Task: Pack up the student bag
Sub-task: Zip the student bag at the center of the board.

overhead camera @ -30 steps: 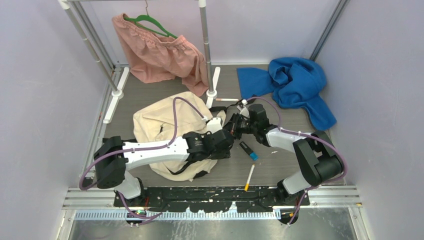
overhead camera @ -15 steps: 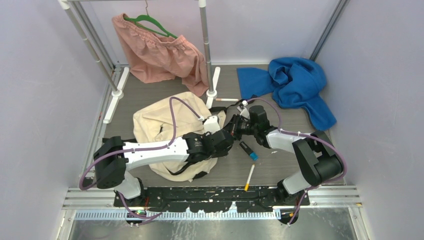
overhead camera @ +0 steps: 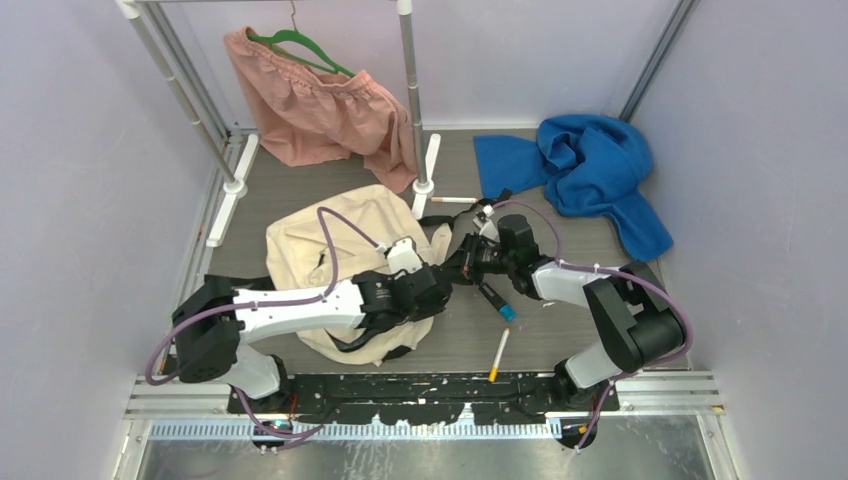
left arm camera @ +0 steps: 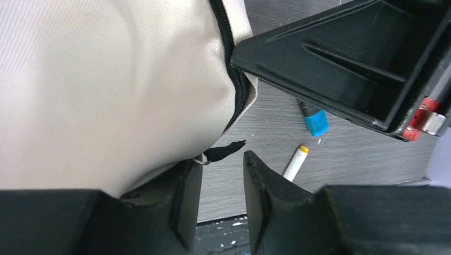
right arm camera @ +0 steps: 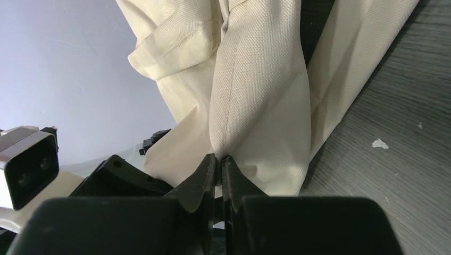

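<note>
The cream-beige student bag (overhead camera: 310, 245) lies slumped on the grey floor left of centre, with black straps under its near edge. My right gripper (overhead camera: 463, 264) is shut on a fold of the bag's fabric (right arm camera: 255, 95) at its right edge and holds it up. My left gripper (overhead camera: 438, 292) is open at the bag's near right corner. In the left wrist view its jaws (left arm camera: 223, 170) stand apart over bare floor. A black zipper pull tab (left arm camera: 226, 151) sticks out just above the left fingertip, beside the black zipper line (left arm camera: 234, 79). The right gripper's black body (left arm camera: 361, 58) fills the upper right there.
A blue-capped dark stick (overhead camera: 497, 301) and a white marker with a yellow cap (overhead camera: 498, 355) lie on the floor right of the bag. A white pen (overhead camera: 455, 200) lies near the rack foot. Blue fleece (overhead camera: 585, 170) is back right. A pink garment (overhead camera: 320, 110) hangs back left.
My left arm has drawn back to the left, its wrist sliding a little left along the bag's near right corner. The right gripper has kept its hold on the fabric.
</note>
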Available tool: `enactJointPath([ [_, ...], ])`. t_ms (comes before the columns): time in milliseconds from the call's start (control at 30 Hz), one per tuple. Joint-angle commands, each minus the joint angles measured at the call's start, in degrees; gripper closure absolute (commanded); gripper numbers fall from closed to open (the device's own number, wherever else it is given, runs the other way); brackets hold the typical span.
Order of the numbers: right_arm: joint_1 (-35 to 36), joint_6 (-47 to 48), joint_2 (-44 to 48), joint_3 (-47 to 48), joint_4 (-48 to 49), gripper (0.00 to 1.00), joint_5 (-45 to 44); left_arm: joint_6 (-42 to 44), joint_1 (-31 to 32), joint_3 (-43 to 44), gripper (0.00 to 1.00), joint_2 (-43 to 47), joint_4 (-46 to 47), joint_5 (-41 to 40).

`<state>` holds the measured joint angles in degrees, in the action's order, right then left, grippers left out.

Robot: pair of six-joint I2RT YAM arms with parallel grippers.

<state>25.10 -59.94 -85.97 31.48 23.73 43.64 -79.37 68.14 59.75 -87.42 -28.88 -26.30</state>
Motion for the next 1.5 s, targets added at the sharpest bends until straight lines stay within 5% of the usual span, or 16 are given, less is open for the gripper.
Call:
enactJointPath([
  [0, 0.39, -0.01, -0.29, 0.33, 2.55, 0.99, 2.99, -4.79, 0.06, -0.52, 0.65, 4.59, 2.08, -1.50],
  [267, 0.41, 0.08, -0.86, 0.59, 2.55, 0.99, 2.80, -10.59, 0.57, 5.46, 0.66, 3.66, -7.12, -0.02],
  [667, 0.39, 0.09, -1.98, 1.25, 2.44, 0.99, 3.04, -22.01, 2.57, 15.05, 0.49, -0.83, -25.23, -2.78],
  [1467, 0.75, 2.25, -2.15, 2.10, 0.42, 0.99, 2.68, -27.95, 4.37, 26.46, 0.65, -14.82, -36.02, -12.89],
])
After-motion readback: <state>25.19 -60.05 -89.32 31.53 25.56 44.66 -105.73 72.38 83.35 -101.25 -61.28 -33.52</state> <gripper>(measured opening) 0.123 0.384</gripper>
